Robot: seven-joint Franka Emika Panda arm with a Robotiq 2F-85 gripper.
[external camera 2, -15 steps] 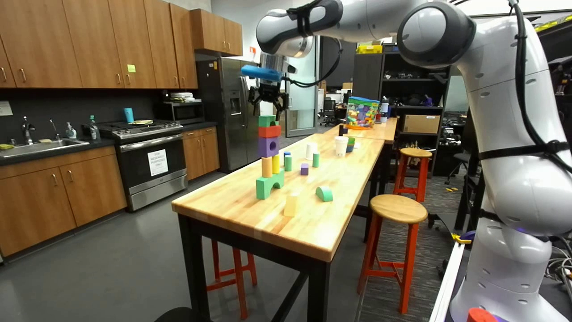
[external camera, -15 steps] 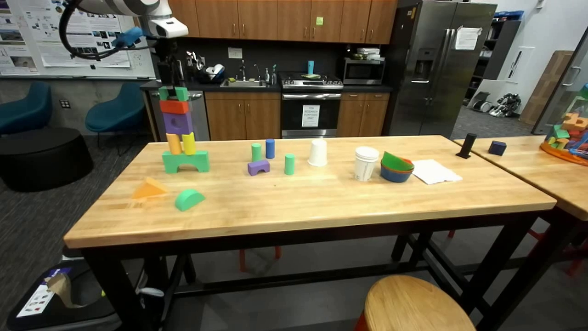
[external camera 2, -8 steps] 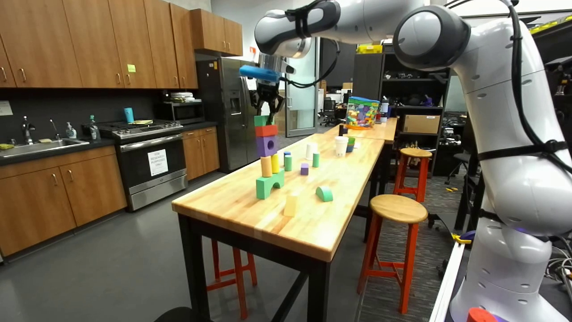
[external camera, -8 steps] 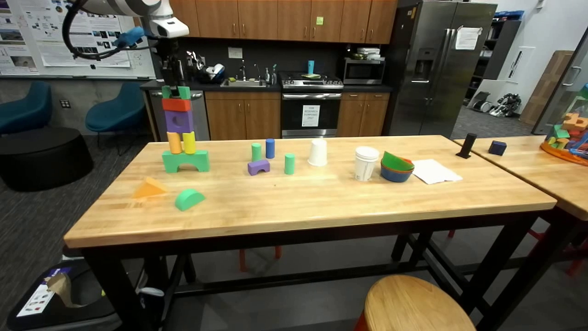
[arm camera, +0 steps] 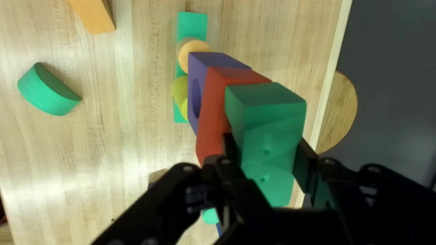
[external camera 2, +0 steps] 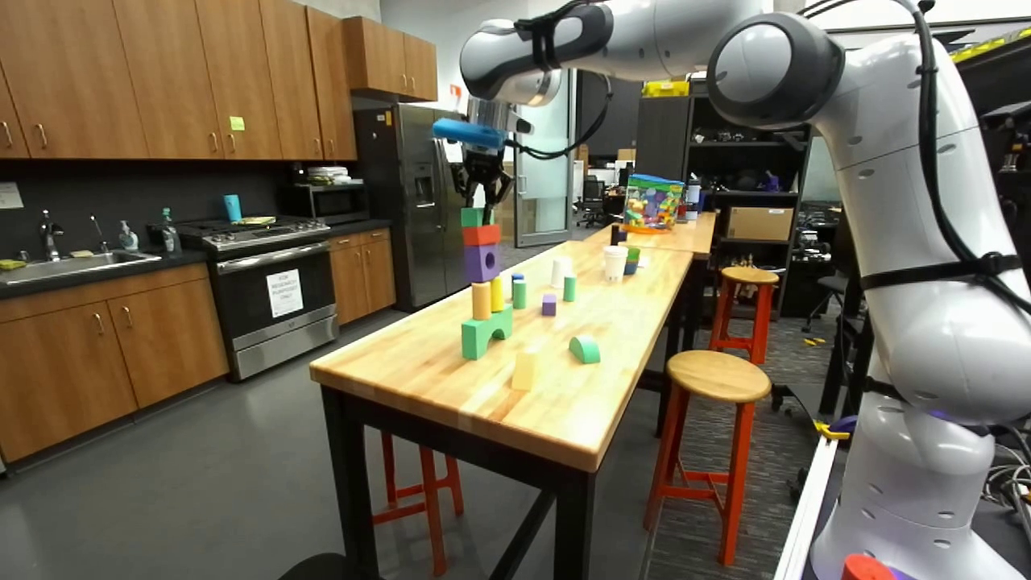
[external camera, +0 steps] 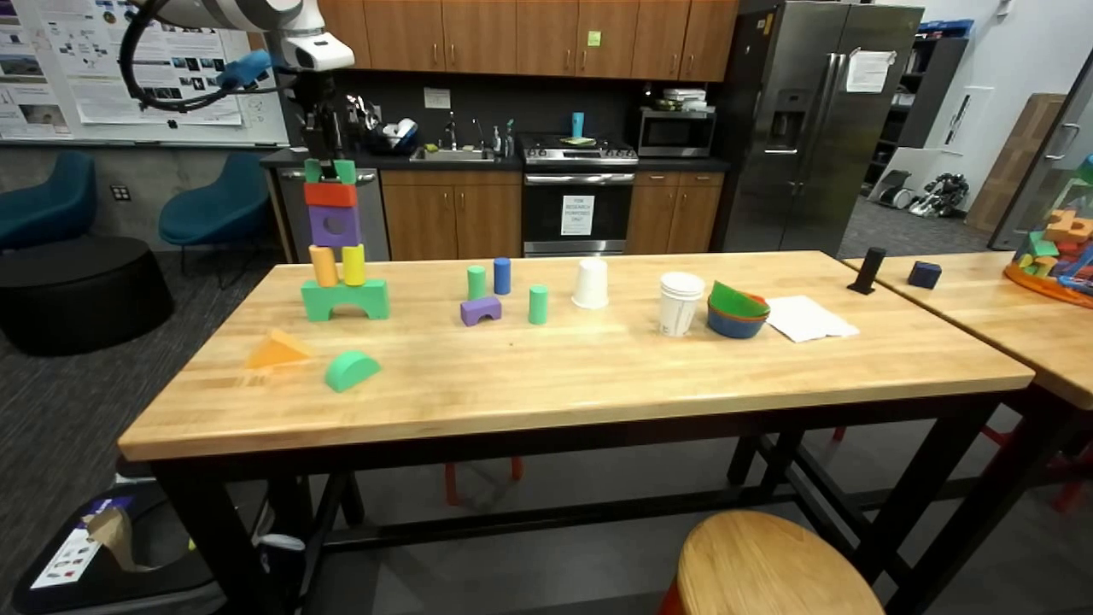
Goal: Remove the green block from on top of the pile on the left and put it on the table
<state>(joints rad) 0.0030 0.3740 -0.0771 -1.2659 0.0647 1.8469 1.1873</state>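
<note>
The green block (arm camera: 272, 112) sits on top of the pile (external camera: 335, 225), resting on the red block (arm camera: 218, 109). My gripper (arm camera: 267, 151) has come down from above and is shut on the green block, one finger on either side. In an exterior view its fingers (external camera 2: 486, 208) reach down around the green block (external camera 2: 472, 217). Below the red block are a purple block with a hole, an orange and a yellow cylinder, and a green arch (external camera: 345, 300) on the table (external camera: 555, 384). The tower stands slightly offset between its upper and lower blocks.
An orange wedge (external camera: 278, 350) and a green half-round block (external camera: 352, 371) lie near the pile. Green and blue cylinders, a purple arch (external camera: 481, 311), white cups (external camera: 591, 284), bowls (external camera: 736, 313) and a paper sheet (external camera: 809, 319) stand farther along the table.
My gripper's fingers have gone from open to shut on the green block. The pile's upper blocks have shifted a little sideways, to the right in an exterior view.
</note>
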